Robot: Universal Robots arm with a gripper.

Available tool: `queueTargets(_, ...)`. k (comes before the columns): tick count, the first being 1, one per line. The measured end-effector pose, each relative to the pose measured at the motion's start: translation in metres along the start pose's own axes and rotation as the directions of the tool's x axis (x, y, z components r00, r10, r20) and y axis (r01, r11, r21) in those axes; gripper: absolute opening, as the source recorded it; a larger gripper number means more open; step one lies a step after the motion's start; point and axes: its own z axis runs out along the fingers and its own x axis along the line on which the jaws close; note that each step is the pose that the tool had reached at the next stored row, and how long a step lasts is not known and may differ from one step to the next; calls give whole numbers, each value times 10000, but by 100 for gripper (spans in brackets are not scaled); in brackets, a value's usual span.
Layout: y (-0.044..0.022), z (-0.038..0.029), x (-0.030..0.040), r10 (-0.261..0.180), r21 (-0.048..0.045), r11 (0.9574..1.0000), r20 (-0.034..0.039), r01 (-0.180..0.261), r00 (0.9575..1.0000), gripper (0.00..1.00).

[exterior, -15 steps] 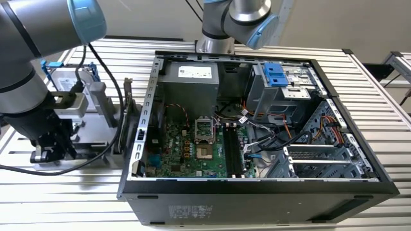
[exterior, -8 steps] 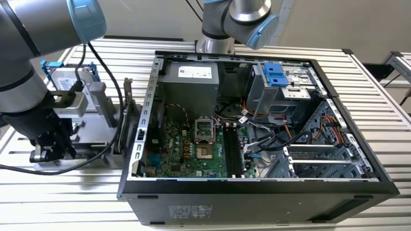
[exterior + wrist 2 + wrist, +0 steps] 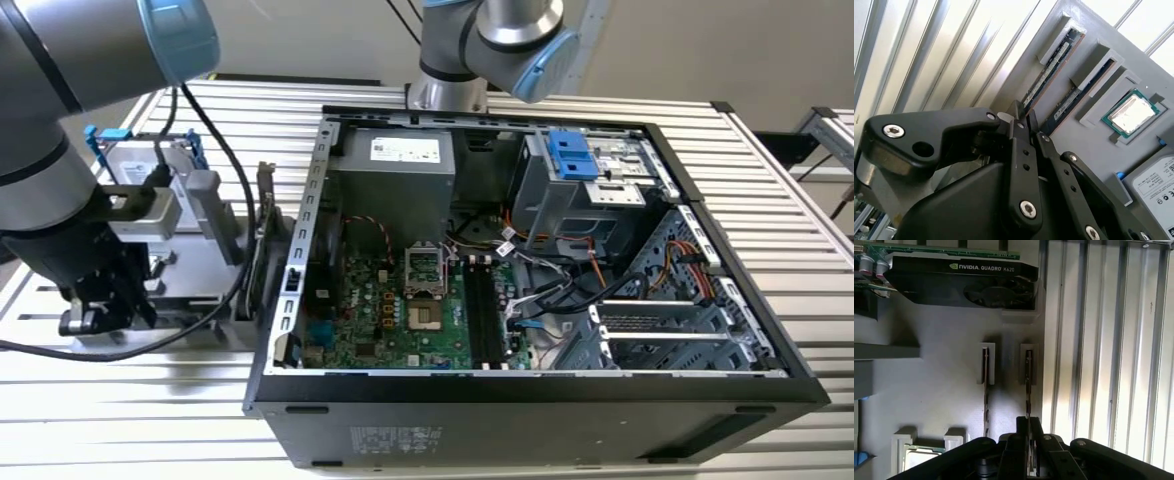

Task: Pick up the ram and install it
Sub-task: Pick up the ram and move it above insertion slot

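While within end effector [image 3: 1028, 423], ram [image 3: 1027, 387] (edge-on)

2x ram [image 3: 986, 395] [image 3: 1027, 385], 1 gfx card [image 3: 964, 280], 1 CPU [image 3: 1132, 113], 1 hard drive [image 3: 1160, 182], 1 PC case [image 3: 534, 400].

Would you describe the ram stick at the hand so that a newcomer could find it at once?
In the first wrist view, a grey tray lies on the slatted table, with a graphics card at one end. Of two sticks standing on edge in it, the ram stick is the one nearer the tray's edge, with the hand at its end; the other stick stands further in.
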Motion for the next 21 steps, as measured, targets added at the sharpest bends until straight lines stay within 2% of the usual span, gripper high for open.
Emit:
queueTargets(6,1,-59,-2,1,2,10000,0,-1,10000,0)
queueTargets(21,2,-100,-3,1,2,10000,0,-1,10000,0)
